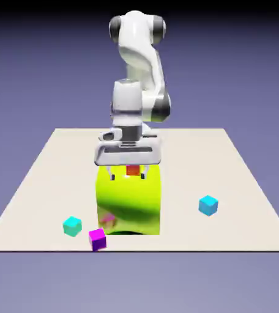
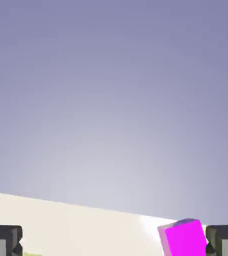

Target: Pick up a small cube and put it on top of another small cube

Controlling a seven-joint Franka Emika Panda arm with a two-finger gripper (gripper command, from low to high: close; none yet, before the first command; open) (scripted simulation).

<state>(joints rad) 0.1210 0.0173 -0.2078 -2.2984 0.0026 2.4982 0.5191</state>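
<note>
The small cube [image 1: 97, 238], magenta on top with dark purple sides, lies near the table's front edge. Just to its left sits the teal small cube [image 1: 72, 226], apart from it. My gripper [image 1: 128, 175] hangs well behind both, over the far top edge of the big yellow-green block [image 1: 128, 203], jaws open wide. Between the fingers shows a red-orange cube [image 1: 133, 170]. In the hand view my gripper [image 2: 114, 246] is open, and a magenta cube face [image 2: 183, 238] sits just inside the right fingertip [image 2: 226, 240], not gripped. The teal small cube doesn't show in that view.
A sky-cyan cube [image 1: 208, 205] rests toward the exterior view's right. The big yellow-green block stands between my gripper and the two small cubes. The hand view shows mostly backdrop, with a strip of pale table [image 2: 86, 225] at the bottom.
</note>
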